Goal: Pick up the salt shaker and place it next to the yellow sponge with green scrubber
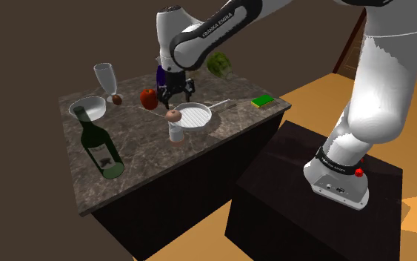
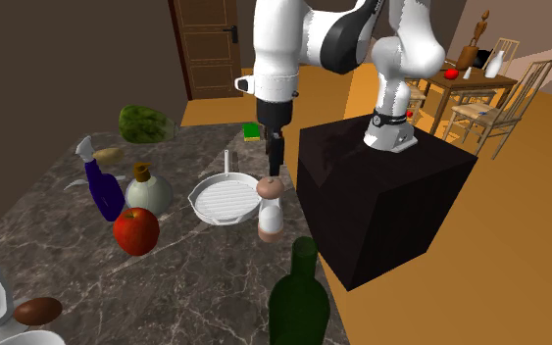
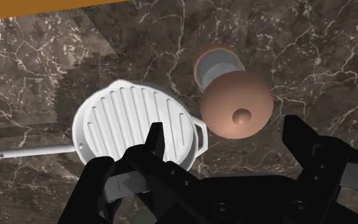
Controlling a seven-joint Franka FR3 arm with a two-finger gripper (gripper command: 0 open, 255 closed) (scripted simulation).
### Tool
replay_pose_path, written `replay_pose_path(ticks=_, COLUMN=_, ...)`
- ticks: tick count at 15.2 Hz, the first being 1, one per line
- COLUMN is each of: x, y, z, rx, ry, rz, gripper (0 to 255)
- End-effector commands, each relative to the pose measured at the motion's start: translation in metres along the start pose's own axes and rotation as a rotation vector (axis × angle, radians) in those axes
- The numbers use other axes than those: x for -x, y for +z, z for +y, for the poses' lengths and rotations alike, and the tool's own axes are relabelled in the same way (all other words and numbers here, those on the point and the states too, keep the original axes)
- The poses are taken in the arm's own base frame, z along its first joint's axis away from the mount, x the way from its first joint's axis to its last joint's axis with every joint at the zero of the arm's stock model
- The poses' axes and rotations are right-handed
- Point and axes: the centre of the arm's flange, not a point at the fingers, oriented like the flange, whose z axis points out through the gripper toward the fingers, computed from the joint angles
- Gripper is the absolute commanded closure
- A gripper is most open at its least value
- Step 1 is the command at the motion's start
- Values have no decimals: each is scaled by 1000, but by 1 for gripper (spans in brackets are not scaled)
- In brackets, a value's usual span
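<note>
One pincer [image 3: 225, 127] spread above salt shaker [image 3: 234, 102], shaker upright beside white ridged pan [image 3: 133, 124]

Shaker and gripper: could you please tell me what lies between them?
Nothing: the second exterior view shows a bare gap between the open gripper and the shaker directly below it.

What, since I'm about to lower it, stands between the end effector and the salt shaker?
Nothing visible does. The open end effector hangs above the salt shaker, over its brown cap. The white grill pan sits beside the shaker, off the descent line.
</note>
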Motion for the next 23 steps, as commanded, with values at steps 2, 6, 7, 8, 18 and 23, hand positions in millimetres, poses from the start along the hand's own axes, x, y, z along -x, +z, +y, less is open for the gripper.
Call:
replay_pose_path(ticks=2, x=-19, y=17, z=-21, rx=2, ry=13, rz=15, gripper=0)
replay_pose_path(ticks=6, x=-20, y=39, z=-21, rx=2, ry=13, rz=15, gripper=0)
replay_pose_path(ticks=7, x=-20, y=44, z=-21, rx=2, ry=13, rz=15, gripper=0)
replay_pose_path(ticks=8, x=-20, y=49, z=-21, rx=2, ry=13, rz=15, gripper=0)
replay_pose_path(ticks=18, x=-20, y=57, z=-21, rx=2, ry=13, rz=15, gripper=255)
replay_pose_path(ticks=23, x=-20, y=57, z=-21, rx=2, ry=13, rz=15, gripper=255)
